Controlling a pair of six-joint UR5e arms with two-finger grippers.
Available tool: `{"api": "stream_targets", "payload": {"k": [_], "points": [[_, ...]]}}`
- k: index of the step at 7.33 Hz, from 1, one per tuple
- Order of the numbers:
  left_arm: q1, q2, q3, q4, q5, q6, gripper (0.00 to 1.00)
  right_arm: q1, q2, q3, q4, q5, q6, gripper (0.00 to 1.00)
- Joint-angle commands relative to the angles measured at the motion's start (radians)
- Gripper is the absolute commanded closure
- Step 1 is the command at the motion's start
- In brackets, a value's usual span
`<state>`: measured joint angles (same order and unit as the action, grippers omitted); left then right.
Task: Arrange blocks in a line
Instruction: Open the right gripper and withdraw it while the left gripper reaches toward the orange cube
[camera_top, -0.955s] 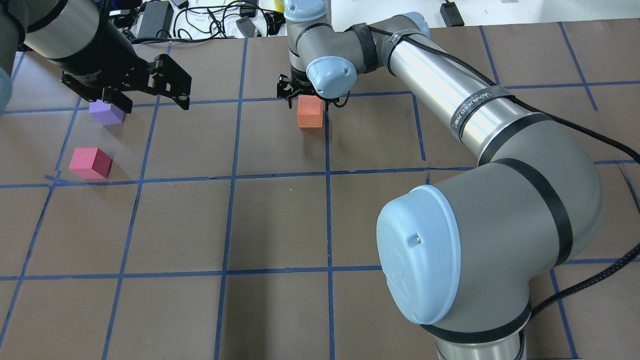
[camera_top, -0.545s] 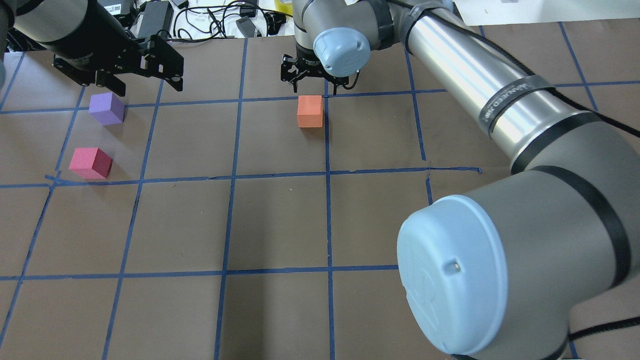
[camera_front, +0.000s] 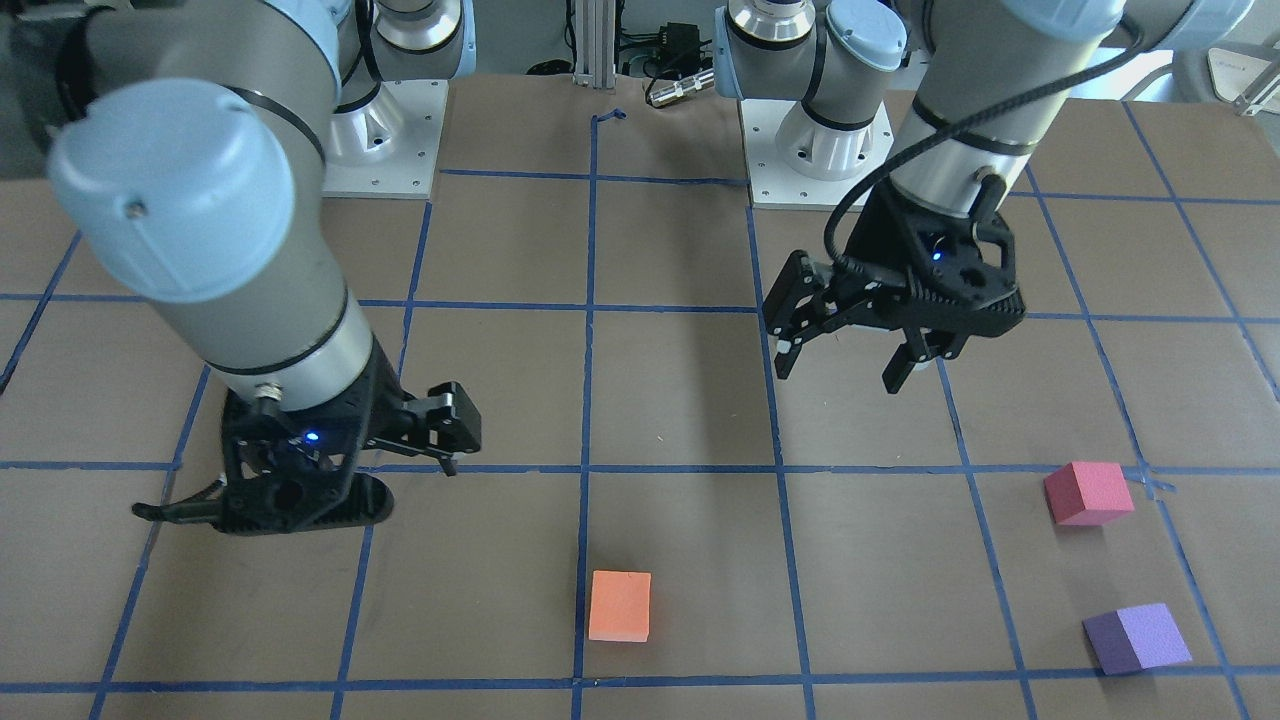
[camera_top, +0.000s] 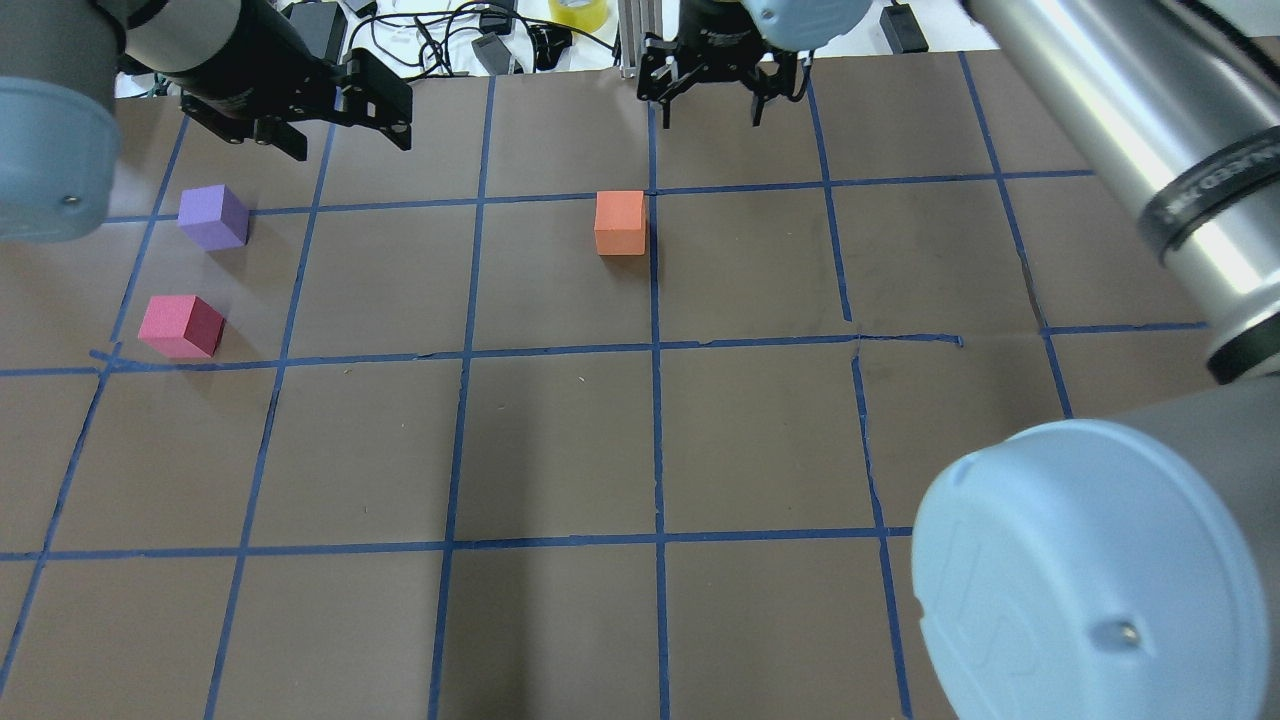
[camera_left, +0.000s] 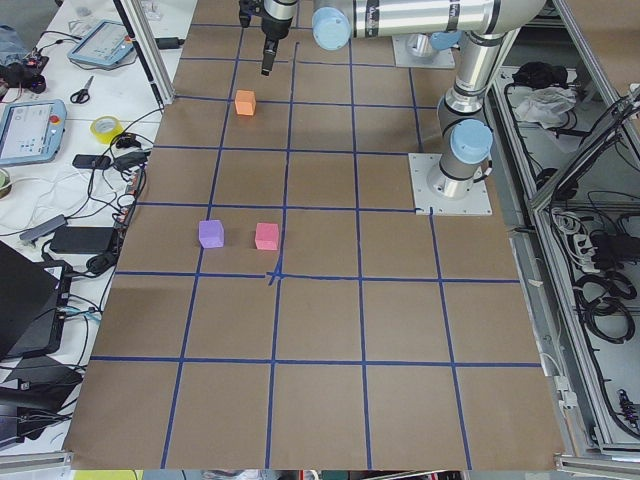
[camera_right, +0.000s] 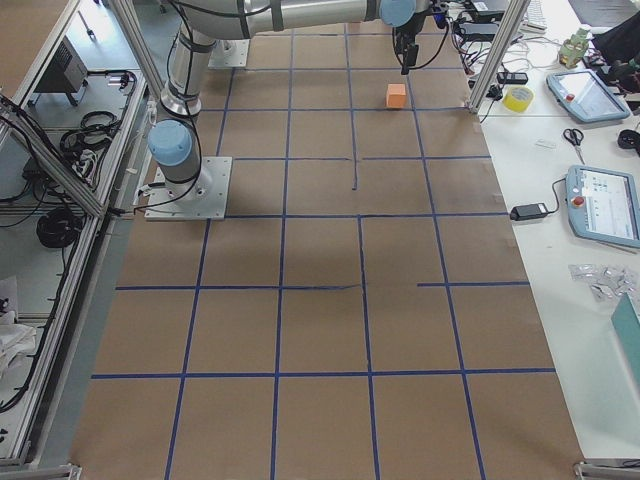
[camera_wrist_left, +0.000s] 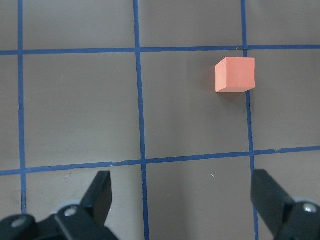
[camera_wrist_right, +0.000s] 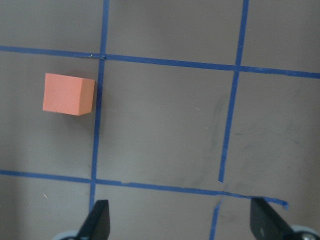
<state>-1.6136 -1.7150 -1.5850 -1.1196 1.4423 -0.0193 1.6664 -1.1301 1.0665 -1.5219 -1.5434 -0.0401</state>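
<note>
**Three blocks lie loose, none gripped, the row unfinished**

The orange block sits near the middle of the table, its side just beside one of the blue tape lines. The purple block lies well apart from it on the robot's left, at about the same depth across the table. The pinkish-red block is near the purple one but nearer the robot, not touching it. Purple and orange therefore roughly share a row, and the pinkish-red one sits off it.

The left gripper hangs above the table beyond the purple block, its fingers spread wide and empty. The right gripper hangs beyond the orange block, its fingers also wide apart with nothing between them. Both wrist views look down on the orange block from a height.

As I judge it, the likeliest fault lies at the pair on the left. A wide-spread finger coming down for the pinkish-red block could catch the purple one and push it out of the row. The cubes look light and soft, so an off-centre closure may twist one rather than lift it. A hard squeeze may let it spring or cling on release and land skewed. If the orange block is carried toward the others instead, both arms would work over the same patch and could foul each other.
</note>
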Motion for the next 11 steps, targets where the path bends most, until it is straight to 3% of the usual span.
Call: {"api": "stream_targets", "payload": {"k": [1,3,4,5,6,8,10,11], "points": [[-0.093,-0.159,0.007,0.186,0.013,-0.144,0.00,-0.098,-0.120,0.120,0.035,-0.003,-0.144,0.00],[-0.167,-0.298,0.067,0.201,0.093,-0.183,0.00,-0.103,-0.232,0.307,-0.060,-0.010,-0.120,0.00],[-0.186,-0.399,0.167,0.199,0.093,-0.229,0.00,-0.100,-0.273,0.396,-0.145,-0.032,-0.106,0.00],[-0.213,-0.479,0.247,0.189,0.098,-0.237,0.00,-0.103,-0.328,0.459,-0.182,-0.038,-0.104,0.00],[-0.225,-0.538,0.258,0.202,0.118,-0.244,0.00,-0.102,-0.371,0.514,-0.193,-0.038,-0.107,0.00],[-0.230,-0.606,0.261,0.237,0.183,-0.232,0.00,-0.111,-0.370,0.520,-0.204,-0.032,-0.103,0.00],[-0.230,-0.632,0.278,0.265,0.184,-0.235,0.00,-0.108,-0.379,0.533,-0.183,-0.026,-0.103,0.00],[-0.230,-0.640,0.278,0.267,0.184,-0.231,0.09,-0.106,-0.396,0.532,-0.179,-0.021,-0.103,0.00]]}}
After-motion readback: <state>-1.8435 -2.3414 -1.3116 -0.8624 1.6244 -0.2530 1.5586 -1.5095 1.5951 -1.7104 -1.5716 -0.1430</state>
